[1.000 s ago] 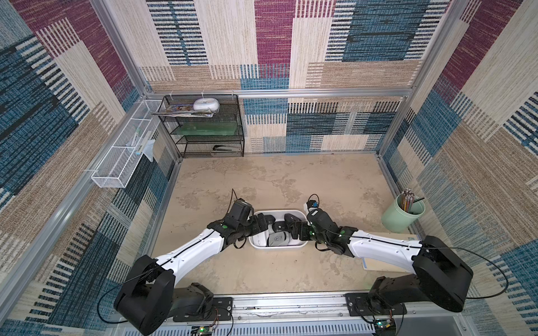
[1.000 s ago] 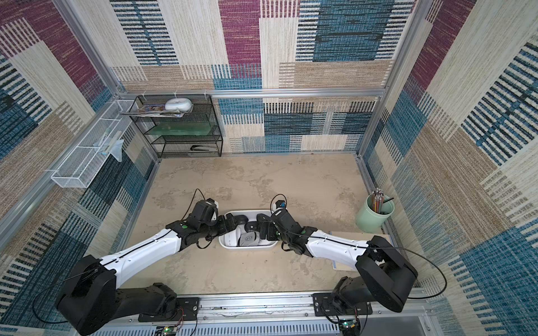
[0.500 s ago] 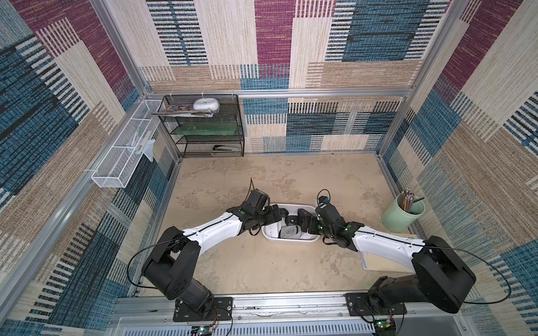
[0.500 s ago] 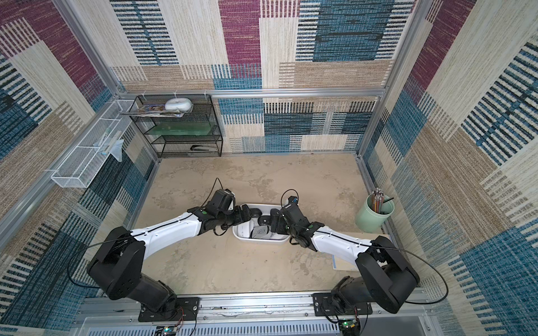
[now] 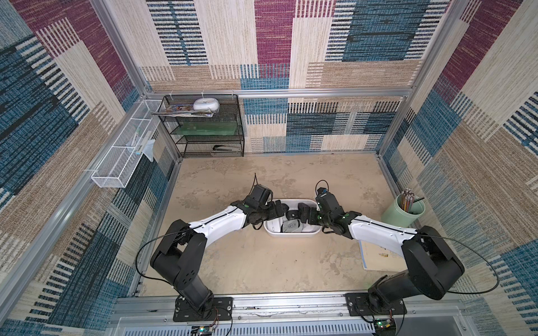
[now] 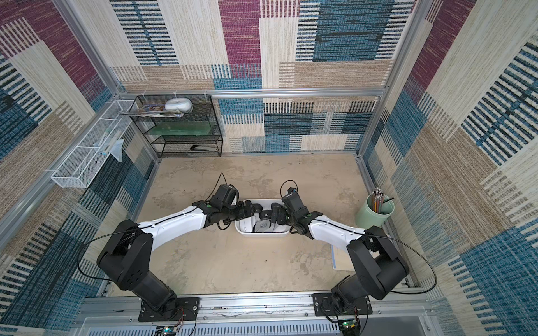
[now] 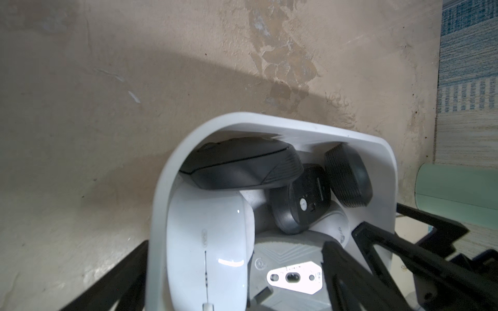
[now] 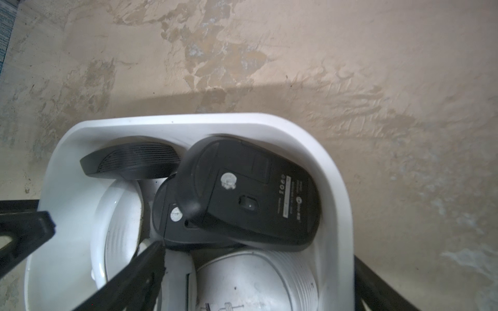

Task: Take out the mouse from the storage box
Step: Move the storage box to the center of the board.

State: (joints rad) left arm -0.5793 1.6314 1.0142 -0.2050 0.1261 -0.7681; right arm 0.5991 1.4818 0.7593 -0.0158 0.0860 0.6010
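Storage box (image 5: 292,233) sits on the tan tabletop (image 5: 262,261), a little below the middle of both top views. It's a white tub with its long side running across the frame, and it's stuffed with mice.

In the left wrist view a black mouse (image 7: 242,167) lies along the far rim. A white mouse (image 7: 207,242) is at lower centre, with a grey mouse (image 7: 283,258) belly-up right beside it. The right wrist view shows a second black mouse (image 8: 248,194) flipped over and leaning on the tub wall.

The left gripper (image 5: 280,211) reaches in over the left end and the right gripper (image 5: 304,212) over the right end, both low and close to each other. Fingers on both are spread wide with nothing pinched.

- **Left gripper:** one finger (image 7: 113,280) sits outside the wall at the lower left of its frame. The other finger (image 7: 347,274) is over the mice.
- **Right gripper:** inner finger (image 8: 134,274) is in the tub, and the outer finger (image 8: 377,285) is outside at lower right.

The mint pencil cup (image 5: 403,211) stands well apart at the right.
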